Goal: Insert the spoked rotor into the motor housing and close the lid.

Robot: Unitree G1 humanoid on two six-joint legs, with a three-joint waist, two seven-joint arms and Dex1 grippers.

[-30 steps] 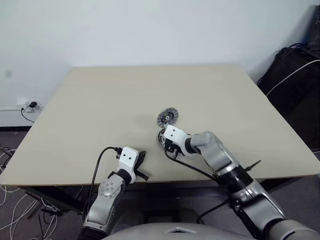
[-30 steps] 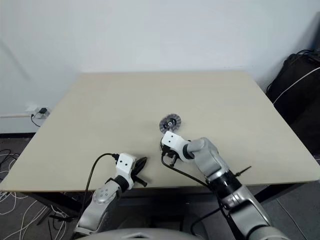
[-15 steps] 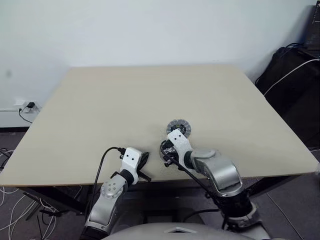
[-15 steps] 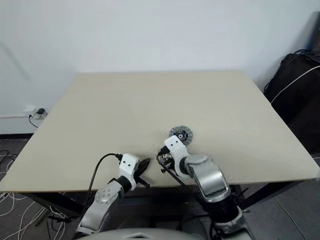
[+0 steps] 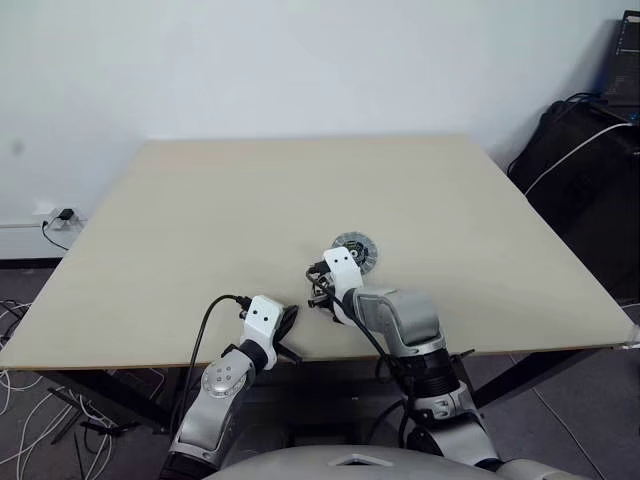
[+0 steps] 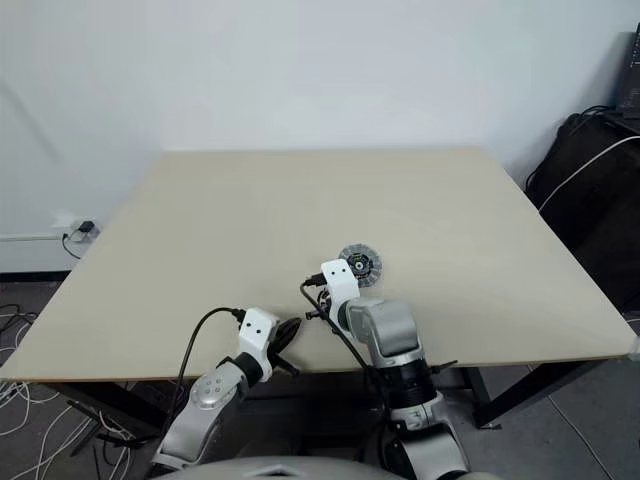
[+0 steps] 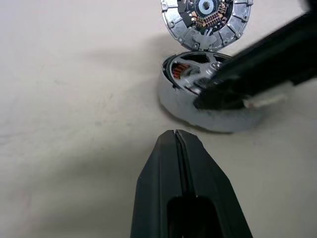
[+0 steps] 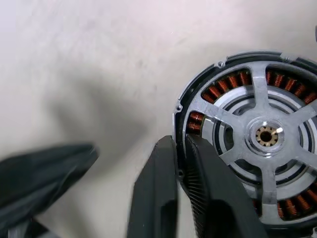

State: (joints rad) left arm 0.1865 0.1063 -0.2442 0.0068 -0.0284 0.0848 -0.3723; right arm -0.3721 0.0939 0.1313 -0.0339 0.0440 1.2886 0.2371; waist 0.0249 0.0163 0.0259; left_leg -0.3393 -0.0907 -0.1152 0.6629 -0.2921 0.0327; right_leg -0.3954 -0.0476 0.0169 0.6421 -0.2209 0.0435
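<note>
Turning the right hand (image 8: 181,144) over and down since a moment ago, pinching the rim of the motor housing (image 8: 228,82) with the spoked rotor (image 8: 267,135) already sitting inside, keeping the left hand (image 7: 176,136) closed, leaving the lid (image 7: 205,20) lying just beside on the table (image 5: 200,220).
</note>
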